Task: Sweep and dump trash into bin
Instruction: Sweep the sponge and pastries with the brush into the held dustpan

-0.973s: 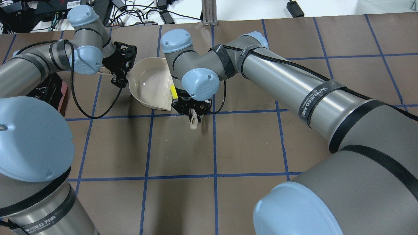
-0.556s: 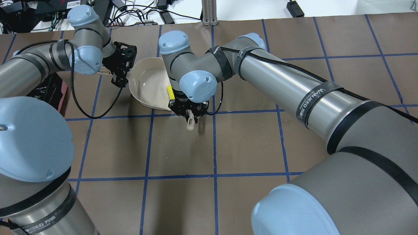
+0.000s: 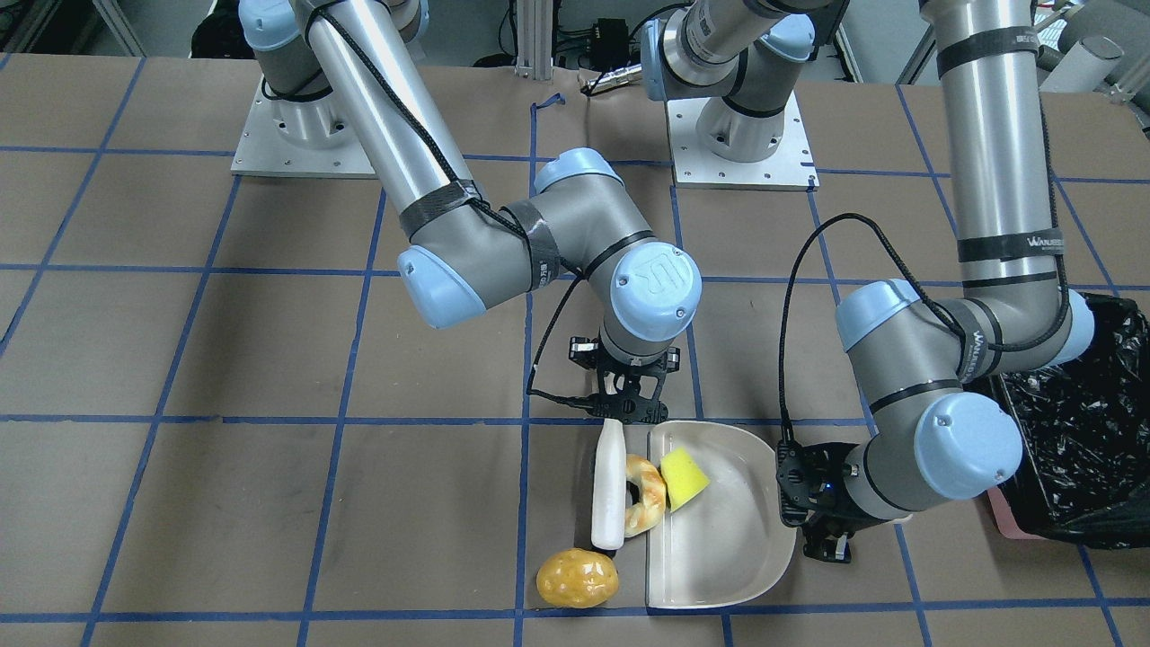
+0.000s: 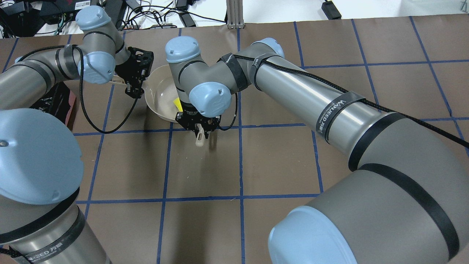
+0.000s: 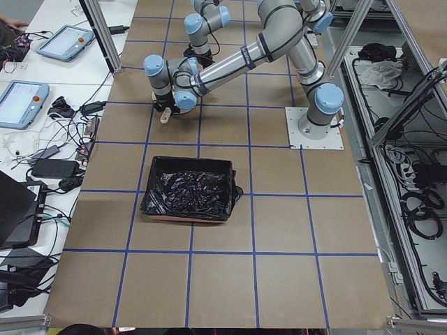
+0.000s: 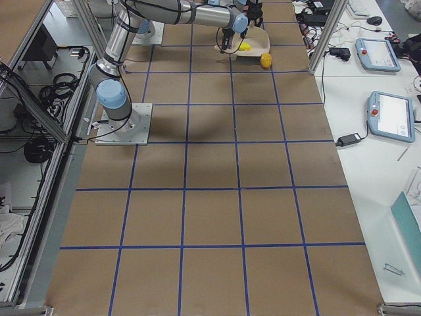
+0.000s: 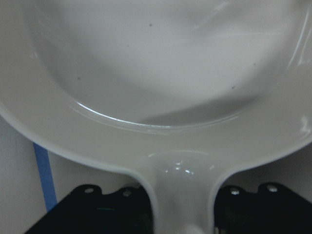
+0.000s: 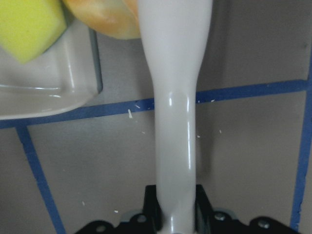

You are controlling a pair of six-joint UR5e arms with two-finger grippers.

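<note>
My right gripper [image 3: 626, 415] is shut on a white brush [image 3: 608, 490] whose side presses against the tan bread piece [image 3: 649, 494] at the dustpan's open edge. The yellow sponge [image 3: 683, 476] lies just inside the cream dustpan [image 3: 728, 548]. On the table near the pan's front corner sits the golden potato lump [image 3: 578, 577], touching neither brush nor pan. My left gripper [image 3: 822, 530] is shut on the dustpan handle [image 7: 180, 195]. The bin [image 5: 188, 188], lined with a black bag, stands on my left [image 3: 1078, 422].
The brown table [image 4: 278, 165] is marked with a blue tape grid. Cables and devices lie beyond the far edge [image 4: 154, 14]. My right arm's wrist hangs over the dustpan's edge in the overhead view, hiding most of the trash there.
My right arm has moved left with the brush, toward the dustpan; the yellow sponge has shifted farther into the pan. The left arm and dustpan have stayed put.
</note>
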